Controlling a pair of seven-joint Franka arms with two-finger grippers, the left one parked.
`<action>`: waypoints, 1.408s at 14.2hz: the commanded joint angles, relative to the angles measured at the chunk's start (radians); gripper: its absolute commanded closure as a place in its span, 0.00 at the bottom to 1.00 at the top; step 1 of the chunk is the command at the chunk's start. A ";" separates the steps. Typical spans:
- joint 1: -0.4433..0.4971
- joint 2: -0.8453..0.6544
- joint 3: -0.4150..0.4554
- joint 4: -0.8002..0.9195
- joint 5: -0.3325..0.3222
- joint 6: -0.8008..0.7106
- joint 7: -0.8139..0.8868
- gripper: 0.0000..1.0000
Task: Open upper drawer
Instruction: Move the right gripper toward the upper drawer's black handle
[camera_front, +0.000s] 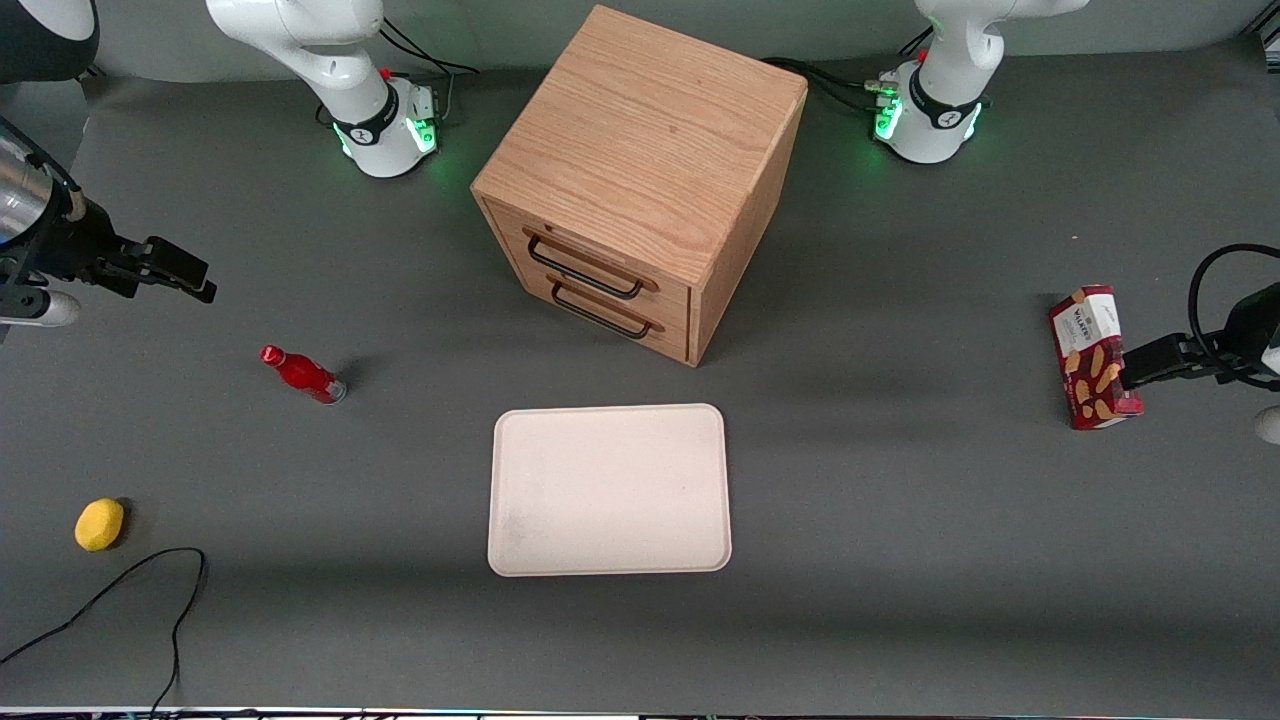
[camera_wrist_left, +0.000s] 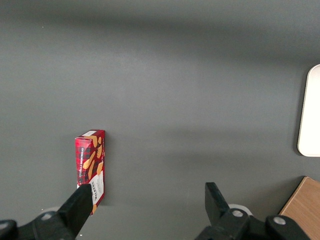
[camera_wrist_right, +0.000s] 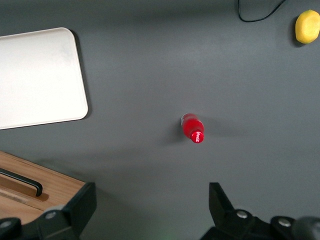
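grey matte table (camera_front: 900, 560), soft shadows

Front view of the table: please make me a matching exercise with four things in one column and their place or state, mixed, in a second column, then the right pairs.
1. upper drawer
2. red bottle
3. tray
4. gripper

A. nearer the camera than the cabinet, nothing on it
B. shut, handle untouched
C. fingers open, above the table at the working arm's end
D. standing to the right of gripper and yellow ball

Pairs: 1-B, 2-D, 3-A, 4-C
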 joint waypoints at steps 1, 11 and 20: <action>0.006 0.018 0.001 0.048 -0.021 -0.037 0.025 0.00; 0.031 0.154 0.191 0.201 0.082 -0.027 -0.051 0.00; 0.037 0.271 0.516 0.193 0.083 -0.027 -0.531 0.00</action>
